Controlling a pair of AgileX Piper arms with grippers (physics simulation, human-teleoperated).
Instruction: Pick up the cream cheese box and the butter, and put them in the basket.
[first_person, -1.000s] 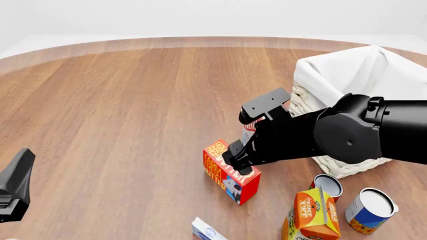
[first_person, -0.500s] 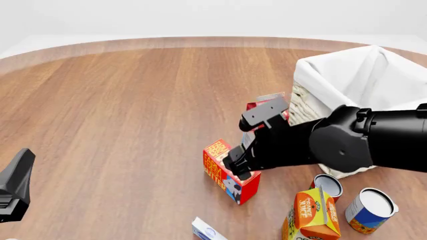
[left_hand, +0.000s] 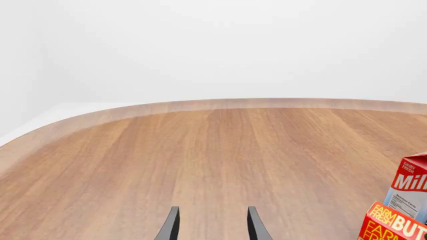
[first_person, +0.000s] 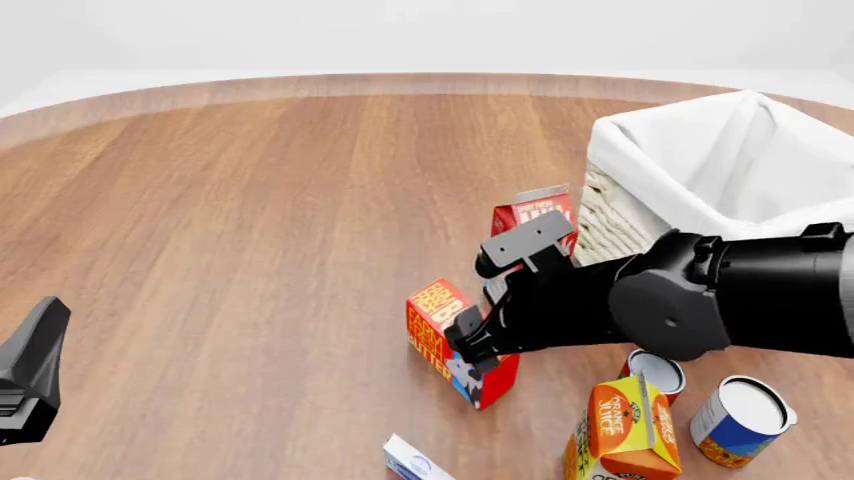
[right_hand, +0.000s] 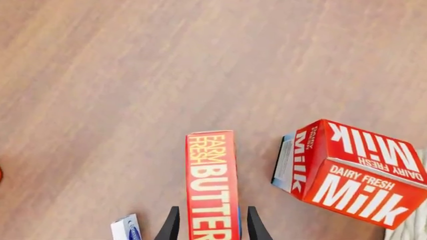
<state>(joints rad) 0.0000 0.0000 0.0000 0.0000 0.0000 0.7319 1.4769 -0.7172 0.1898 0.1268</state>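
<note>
The butter (first_person: 438, 330) lies on the table in front of the basket (first_person: 627, 150), a red and orange carton. My right gripper (first_person: 475, 345) is down over it. In the right wrist view the butter (right_hand: 213, 180) runs between the two fingers (right_hand: 171, 225), with a small gap on each side; the gripper (right_hand: 212, 212) is open. The cream cheese box (first_person: 414, 462) lies at the near edge, close to the butter, and shows in the right wrist view (right_hand: 127, 228). My left gripper (first_person: 30, 365) is far left, open (left_hand: 212, 220) and empty.
A red milk carton (first_person: 534, 215) stands between the butter and the basket, also in the right wrist view (right_hand: 353, 170). An orange juice carton (first_person: 625, 425) and two cans (first_person: 655, 370) (first_person: 741, 418) stand at the near right.
My right arm has come down and toward me over the butter, uncovering the milk carton behind it. The left arm has not moved.
</note>
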